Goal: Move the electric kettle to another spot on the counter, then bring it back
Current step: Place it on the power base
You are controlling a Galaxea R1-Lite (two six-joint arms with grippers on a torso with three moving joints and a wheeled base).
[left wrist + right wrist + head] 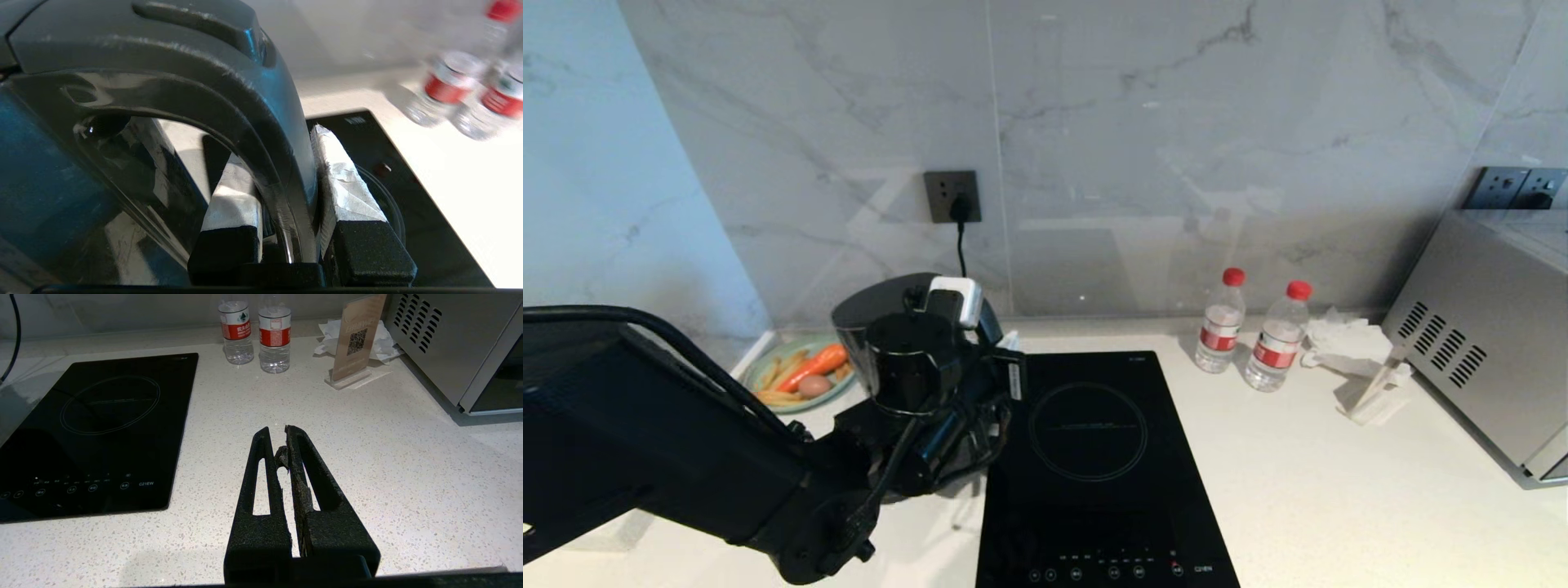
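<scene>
Kettle point(903, 359) grabbed by left gripper point(286, 204), taped pads point(347, 192) clamped tight either side of the big loop handle point(245, 118), jaws narrow with the handle between them. Jug sits at the back-left of the counter point(1339, 490), just left of the black induction hob point(1094, 457), in front of the wall socket point(952, 196) and beside the plate of carrot and egg point(796, 376). Can't tell from here whether it is lifted or resting on its base; the arm hides the bottom. Right gripper point(282, 457) idle over bare counter right of the hob, fingers closed together, nothing in them. Two water bottles point(1221, 331) and a steel microwave point(1486, 343) further right, well apart from the kettle, with plenty of open worktop between. Progress guess: early. Grasp is done, but the kettle looks near its plugged-in corner, so the move to a new spot and the return trip both look left to do. Could equally be the return leg; pictures alone don't settle it.
</scene>
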